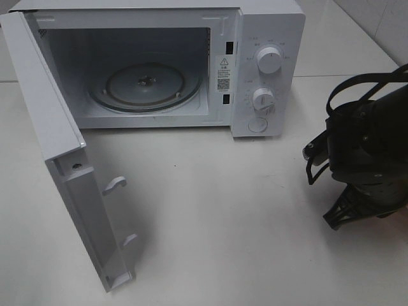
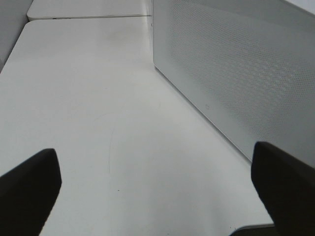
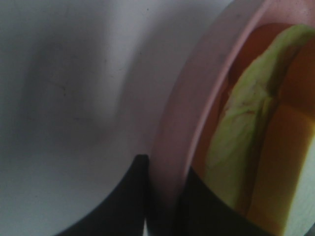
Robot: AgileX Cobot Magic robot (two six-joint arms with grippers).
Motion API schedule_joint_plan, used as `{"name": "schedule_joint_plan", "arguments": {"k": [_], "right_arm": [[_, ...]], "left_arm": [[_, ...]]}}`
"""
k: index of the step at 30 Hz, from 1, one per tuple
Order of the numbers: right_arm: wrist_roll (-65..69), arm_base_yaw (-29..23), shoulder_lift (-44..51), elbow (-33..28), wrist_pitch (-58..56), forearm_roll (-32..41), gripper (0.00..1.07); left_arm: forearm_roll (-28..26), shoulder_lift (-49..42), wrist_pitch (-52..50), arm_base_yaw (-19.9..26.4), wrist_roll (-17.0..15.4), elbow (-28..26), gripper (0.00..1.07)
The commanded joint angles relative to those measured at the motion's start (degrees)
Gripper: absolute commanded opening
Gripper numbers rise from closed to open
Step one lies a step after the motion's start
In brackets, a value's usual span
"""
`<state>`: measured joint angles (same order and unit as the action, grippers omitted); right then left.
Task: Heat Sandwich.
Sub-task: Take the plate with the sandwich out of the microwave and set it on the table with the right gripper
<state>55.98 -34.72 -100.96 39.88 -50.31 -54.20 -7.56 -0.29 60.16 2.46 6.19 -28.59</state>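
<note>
Our right gripper [image 3: 165, 206] pinches the rim of the plate [image 3: 182, 113], right of the microwave [image 1: 268, 64], with the sandwich [image 3: 246, 147] on it. We should carry it level to the open cavity. Our left gripper [image 2: 157, 196] is wide, empty.

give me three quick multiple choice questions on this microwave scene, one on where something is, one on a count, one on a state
1. Where does the right gripper grip?
A. the rim of the pink plate
B. a knob
C. the door

2. How many knobs does the microwave panel carry?
A. one
B. two
C. four

3. How is the microwave door?
A. shut
B. swung wide open
C. taken off

Answers: 1 A, the right wrist view shows its fingers either side of the rim, with the sandwich on the plate. 2 B, an upper knob and a lower knob. 3 B, the glass turntable inside is in plain view.
</note>
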Motion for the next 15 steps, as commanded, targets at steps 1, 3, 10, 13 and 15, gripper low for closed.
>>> {"name": "schedule_joint_plan", "arguments": {"k": [1, 3, 10, 13, 15], "right_arm": [[0.63, 1.83, -1.55, 0.29, -0.17, -2.18, 0.06], [0.63, 2.41, -2.18, 0.29, 0.23, -2.18, 0.06], [1.03, 5.79, -6.25, 0.29, 3.32, -2.69, 0.07], [1.26, 6.82, -7.51, 0.29, 4.24, -3.09, 0.08], [2.12, 7.28, -7.96, 0.29, 5.04, -3.78, 0.09]], "left_arm": [[-0.06, -1.15, -0.69, 0.29, -0.34, 0.29, 1.03], [-0.06, -1.15, -0.69, 0.29, -0.34, 0.29, 1.03], [-0.06, -1.15, -0.69, 0.29, -0.34, 0.29, 1.03], [-0.06, -1.15, -0.69, 0.29, -0.34, 0.29, 1.03], [-0.06, -1.15, -0.69, 0.29, -0.34, 0.29, 1.03]]}}
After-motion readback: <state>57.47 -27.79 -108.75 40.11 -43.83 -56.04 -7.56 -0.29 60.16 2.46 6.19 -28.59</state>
